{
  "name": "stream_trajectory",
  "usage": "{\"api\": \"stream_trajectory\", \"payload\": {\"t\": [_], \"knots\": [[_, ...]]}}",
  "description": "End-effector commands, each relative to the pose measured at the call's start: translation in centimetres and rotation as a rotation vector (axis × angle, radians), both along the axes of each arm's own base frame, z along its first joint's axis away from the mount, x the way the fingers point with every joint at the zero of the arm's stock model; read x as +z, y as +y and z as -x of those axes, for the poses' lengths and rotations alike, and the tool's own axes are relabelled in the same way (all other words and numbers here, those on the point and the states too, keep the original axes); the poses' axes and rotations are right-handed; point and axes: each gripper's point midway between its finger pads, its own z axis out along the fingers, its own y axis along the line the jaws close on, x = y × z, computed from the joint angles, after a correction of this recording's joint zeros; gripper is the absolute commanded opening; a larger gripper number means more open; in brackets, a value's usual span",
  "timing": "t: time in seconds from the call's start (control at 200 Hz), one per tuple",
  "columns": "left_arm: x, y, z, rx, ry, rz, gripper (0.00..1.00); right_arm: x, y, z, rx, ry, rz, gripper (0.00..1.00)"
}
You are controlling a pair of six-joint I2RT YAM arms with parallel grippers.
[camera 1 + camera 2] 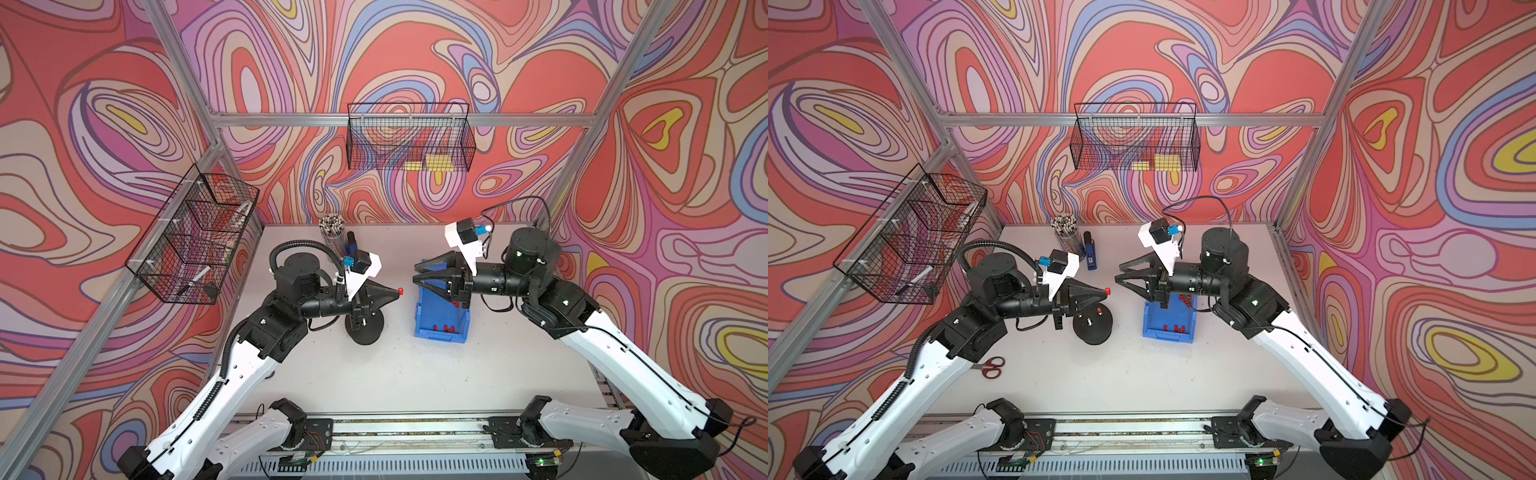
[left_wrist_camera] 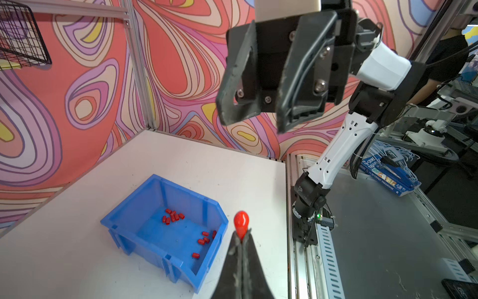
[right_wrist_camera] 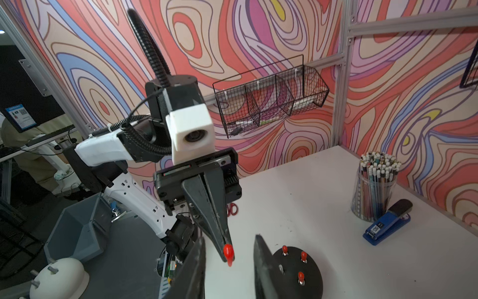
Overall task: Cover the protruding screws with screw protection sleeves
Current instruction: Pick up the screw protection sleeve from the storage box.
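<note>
Two high overhead eyes, two close wrist cameras.
Both top views look steeply down from above the front rail toward the back wall, taking in the whole table (image 1: 374,374) and both arms. The left wrist camera sights along the left gripper (image 2: 241,234) toward the blue bin (image 2: 152,196) and the right gripper (image 2: 254,121), close ahead. The right wrist camera faces the opposite way, over the black round base (image 3: 314,271).

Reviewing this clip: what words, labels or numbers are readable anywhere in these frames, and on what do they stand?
"STORY TREEHOUSE": on the blue book, in the left wrist view; the number before it is not clear.
White label on the blue stapler: blurred, not readable.
Blue-and-white notice with a code square, in the right wrist view: too small to read.
Nothing else is legible.
</note>
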Motion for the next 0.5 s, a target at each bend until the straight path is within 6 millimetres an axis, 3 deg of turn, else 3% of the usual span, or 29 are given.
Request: {"api": "stream_trajectory", "payload": {"t": [0.0, 0.24, 0.491], "knots": [[-1.1, 0.6, 0.9, -0.015, -0.013, -0.068, 0.0, -1.5, 0.6, 0.5, 0.042, 0.012, 0.039, 0.31], [-1.0, 0.7, 1.0, -0.011, -0.021, -0.075, 0.0, -3.5, 2.4, 0.8, 0.065, 0.026, 0.108, 0.29], [-0.7, 0.7, 1.2, -0.021, -0.025, -0.063, 0.0, -4.6, 2.8, 0.9, 0.061, 0.036, 0.146, 0.28]]}}
